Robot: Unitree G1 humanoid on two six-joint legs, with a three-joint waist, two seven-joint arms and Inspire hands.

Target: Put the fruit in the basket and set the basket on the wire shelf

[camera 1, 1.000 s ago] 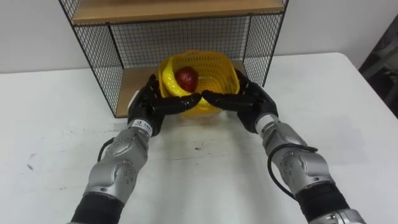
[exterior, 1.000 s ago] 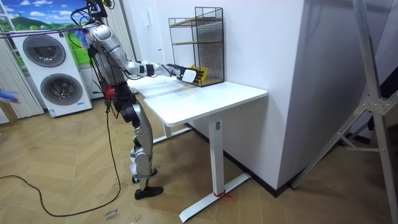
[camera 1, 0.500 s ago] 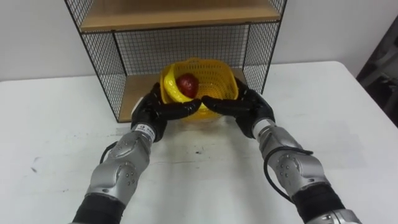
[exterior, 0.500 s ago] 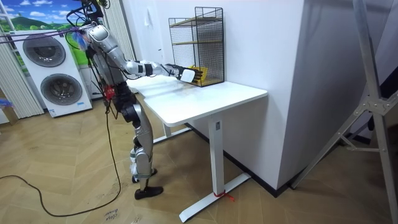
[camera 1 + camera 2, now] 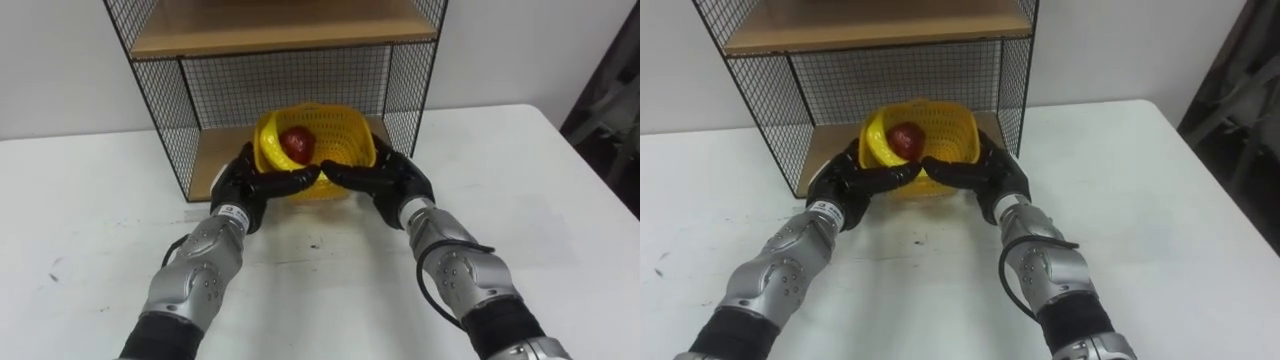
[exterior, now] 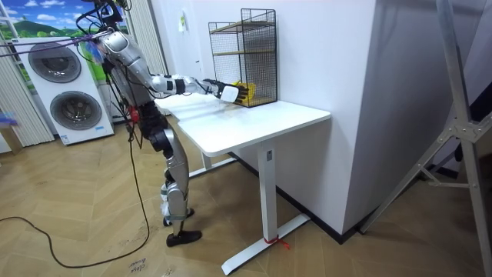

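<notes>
We had our left hand (image 5: 250,186) and right hand (image 5: 386,178) curled round the basket (image 5: 338,125) at twelve o'clock; the fruit (image 5: 297,142) lay inside; the basket seemed partly into the wire shelf (image 5: 160,95); seating and release remained.

Bright, even overhead light. Shadows on the white table (image 5: 90,200) are faint and soft. The lower bay of the wire shelf (image 5: 290,80) reads dimmer.

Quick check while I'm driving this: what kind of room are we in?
Probably a laundry or utility room, maybe a mock-up: two stacked washing machines at the room view's left, a wood-pattern floor, and a white table bearing the wire shelf.
</notes>
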